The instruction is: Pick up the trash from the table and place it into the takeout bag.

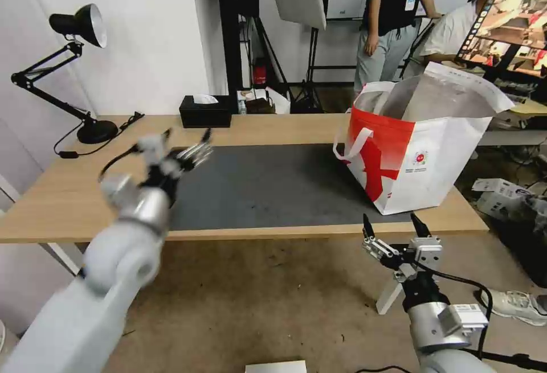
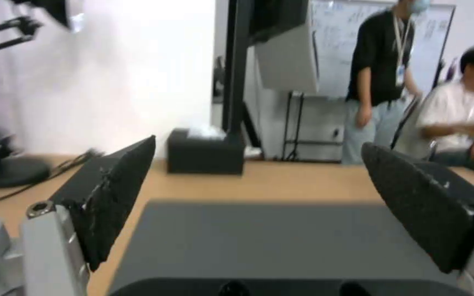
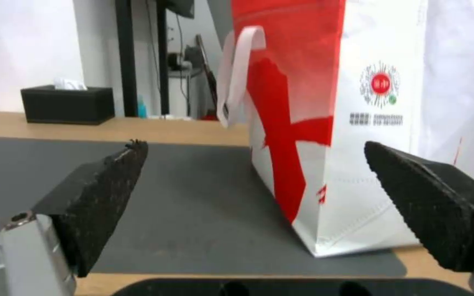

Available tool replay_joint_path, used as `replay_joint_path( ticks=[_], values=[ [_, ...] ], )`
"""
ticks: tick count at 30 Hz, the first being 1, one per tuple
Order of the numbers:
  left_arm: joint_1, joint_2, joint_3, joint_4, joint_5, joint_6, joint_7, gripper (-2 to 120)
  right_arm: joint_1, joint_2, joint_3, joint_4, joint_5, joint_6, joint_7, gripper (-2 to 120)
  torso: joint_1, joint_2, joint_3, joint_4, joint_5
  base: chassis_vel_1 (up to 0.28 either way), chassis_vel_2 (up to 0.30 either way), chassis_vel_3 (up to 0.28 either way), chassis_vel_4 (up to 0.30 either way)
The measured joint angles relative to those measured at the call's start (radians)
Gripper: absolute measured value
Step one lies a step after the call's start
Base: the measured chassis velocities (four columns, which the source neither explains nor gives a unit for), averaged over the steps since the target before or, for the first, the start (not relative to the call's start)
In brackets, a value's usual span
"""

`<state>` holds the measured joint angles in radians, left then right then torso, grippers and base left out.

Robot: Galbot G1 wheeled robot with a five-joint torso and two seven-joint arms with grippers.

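Left gripper (image 1: 187, 135) over mat (image 1: 273, 185) (fingers spread), takeout bag (image 1: 421, 151) upright.

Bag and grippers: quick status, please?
Left gripper open above mat. Right gripper open, in front of table edge. Bag upright, mouth open. Nothing blocking.
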<state>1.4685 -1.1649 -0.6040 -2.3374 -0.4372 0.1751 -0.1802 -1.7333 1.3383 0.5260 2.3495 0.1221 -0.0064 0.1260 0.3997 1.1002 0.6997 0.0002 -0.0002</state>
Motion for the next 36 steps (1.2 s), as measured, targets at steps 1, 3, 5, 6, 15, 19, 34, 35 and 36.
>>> replay_joint_path(
  ticks=[1,3,5,6,15,19,34,35,36],
  values=[
    [0.000,0.000,0.000,0.000,0.000,0.000,0.000,100,0.000,0.000,0.000,0.000,0.000,0.000,0.000,100,0.000,0.000,0.000,0.0000,0.0000,0.000,0.000,0.000,0.000],
    [0.138,-0.104,-0.049,-0.038,0.098,-0.064,0.077,100,0.001,0.004,0.002,0.000,-0.022,0.012,-0.002,100,0.000,0.000,0.000,-0.0002,0.0004,0.000,0.000,0.000,0.000],
    [0.212,-0.167,-0.070,-0.051,0.148,-0.117,0.121,100,0.001,0.009,0.004,0.001,-0.036,0.018,-0.002,100,0.000,0.000,0.000,-0.0002,0.0002,0.000,0.000,0.000,0.000],
    [0.274,-0.220,-0.083,-0.059,0.180,-0.156,0.146,100,0.002,0.014,0.007,0.002,-0.050,0.022,-0.003,100,0.000,0.000,0.000,-0.0002,0.0007,0.000,0.000,0.000,0.000],
    [0.442,-0.366,-0.084,-0.044,0.282,-0.286,0.188,100,0.013,0.027,0.010,-0.003,-0.098,0.034,-0.014,100,0.000,0.000,0.000,-0.0003,0.0004,0.000,0.000,0.000,0.000],
    [0.469,-0.362,-0.079,-0.042,0.274,-0.296,0.187,100,0.017,0.030,0.009,-0.010,-0.110,0.034,-0.015,100,0.000,0.000,0.000,-0.0003,0.0004,0.000,0.000,0.000,0.000],
    [0.459,-0.355,-0.071,-0.039,0.259,-0.294,0.178,100,0.018,0.031,0.009,-0.012,-0.111,0.032,-0.015,100,0.000,0.000,0.000,-0.0003,0.0002,0.000,0.000,0.000,0.000],
    [0.458,-0.355,-0.071,-0.039,0.258,-0.294,0.177,100,0.018,0.031,0.009,-0.012,-0.111,0.032,-0.015,100,0.000,0.000,0.000,-0.0002,0.0002,0.000,0.000,0.000,0.000],
    [0.458,-0.355,-0.071,-0.039,0.258,-0.294,0.177,100,0.018,0.031,0.009,-0.012,-0.111,0.032,-0.015,100,0.000,0.000,0.000,-0.0002,0.0002,0.000,0.000,0.000,0.000]
  ],
)
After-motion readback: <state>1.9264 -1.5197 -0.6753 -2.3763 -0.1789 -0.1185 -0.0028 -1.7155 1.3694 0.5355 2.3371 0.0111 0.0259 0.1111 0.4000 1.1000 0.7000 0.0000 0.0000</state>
